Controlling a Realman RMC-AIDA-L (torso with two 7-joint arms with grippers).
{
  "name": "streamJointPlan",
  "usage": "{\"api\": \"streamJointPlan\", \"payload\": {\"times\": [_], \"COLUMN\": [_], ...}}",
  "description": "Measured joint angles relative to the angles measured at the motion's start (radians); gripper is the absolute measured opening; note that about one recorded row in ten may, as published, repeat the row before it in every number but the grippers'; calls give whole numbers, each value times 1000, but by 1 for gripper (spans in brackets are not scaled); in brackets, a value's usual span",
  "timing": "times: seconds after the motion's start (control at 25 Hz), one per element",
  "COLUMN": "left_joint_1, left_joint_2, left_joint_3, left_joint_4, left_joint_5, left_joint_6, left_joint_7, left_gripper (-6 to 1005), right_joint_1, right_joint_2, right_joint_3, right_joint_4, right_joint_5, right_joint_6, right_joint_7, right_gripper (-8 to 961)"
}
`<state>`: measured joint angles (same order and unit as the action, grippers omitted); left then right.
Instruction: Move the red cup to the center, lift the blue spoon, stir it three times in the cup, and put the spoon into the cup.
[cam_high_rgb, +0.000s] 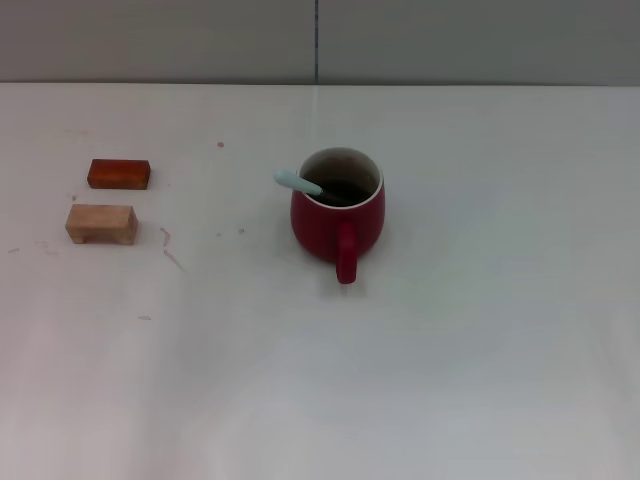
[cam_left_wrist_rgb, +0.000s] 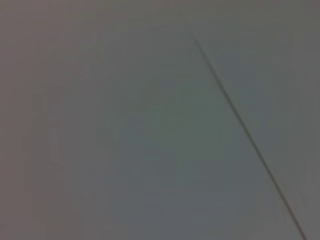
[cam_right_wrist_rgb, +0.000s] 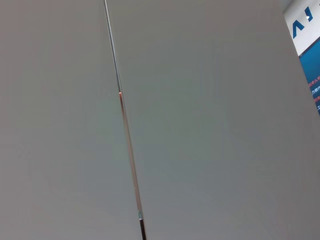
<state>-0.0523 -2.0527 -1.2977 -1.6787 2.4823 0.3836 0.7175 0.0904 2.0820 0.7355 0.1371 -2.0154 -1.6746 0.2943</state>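
**Glazed red mug, spoon inside**

Red cup: rounded ceramic, cream rim, dark interior, handle toward the robot, mid-table. Blue spoon stands in it, pale handle leaning on the left rim. Neither gripper is visible, so placement relative to them and their grip state are unknown.

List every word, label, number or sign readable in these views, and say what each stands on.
"A": part of a large dark letter, cut off by the edge, on the white top of a sign at the edge of the right wrist view.
Pale lines of print on the sign's blue lower part: too small and cropped to read.
Red cup, blue spoon, two blocks, table: no text.
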Motion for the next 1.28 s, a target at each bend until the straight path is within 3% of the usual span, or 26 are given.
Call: {"api": "streamJointPlan", "payload": {"times": [0.04,0.08,0.16,0.2,0.32,0.36,0.4,0.44,0.48,0.52,0.56,0.6,0.64,0.68,0.76,0.96,1.28], "left_joint_1": [20,20,33,33,26,10,10,-15,-15,-33,-69,-69,-108,-108,-192,-223,-220], "left_joint_2": [4,4,5,5,-3,-4,-4,-3,-3,-4,-7,-7,-11,-11,-14,-16,-17], "left_joint_3": [4,4,-15,-15,-51,-60,-60,-65,-65,-68,-73,-73,-78,-78,-80,-73,-71], "left_joint_4": [52,52,187,187,372,503,503,648,648,734,887,887,1015,1015,1256,1339,1358], "left_joint_5": [35,35,142,142,204,211,211,210,210,208,205,205,203,203,183,170,173], "left_joint_6": [123,123,296,296,426,479,479,516,516,535,583,583,645,645,757,778,781], "left_joint_7": [-136,-136,-362,-362,-494,-522,-522,-531,-531,-540,-578,-578,-629,-629,-738,-749,-738], "left_gripper": [787,795,812,821,829,829,829,829,829,829,829,829,829,829,829,829,829], "right_joint_1": [0,0,2,2,2,2,2,2,2,2,2,2,1,1,2,3,5], "right_joint_2": [0,0,-1,-2,-2,-2,-2,-2,-2,-1,-1,-1,0,0,1,1,1], "right_joint_3": [1,1,1,1,1,1,1,2,2,2,2,2,2,2,2,2,2], "right_joint_4": [0,0,-1,-1,-1,-3,-3,-7,-7,-9,-11,-11,-11,-11,-11,-13,-21], "right_joint_5": [0,0,1,1,1,2,2,4,4,7,14,14,17,17,17,17,17], "right_joint_6": [-9,-9,-19,-23,-34,-43,-43,-47,-47,-49,-53,-53,-60,-60,-69,-81,-84], "right_joint_7": [0,0,0,0,-1,-7,-7,-11,-11,-12,-12,-12,-13,-13,-13,-13,-14], "right_gripper": [843,843,843,843,843,843,843,843,843,843,843,843,843,843,843,843,843]}}
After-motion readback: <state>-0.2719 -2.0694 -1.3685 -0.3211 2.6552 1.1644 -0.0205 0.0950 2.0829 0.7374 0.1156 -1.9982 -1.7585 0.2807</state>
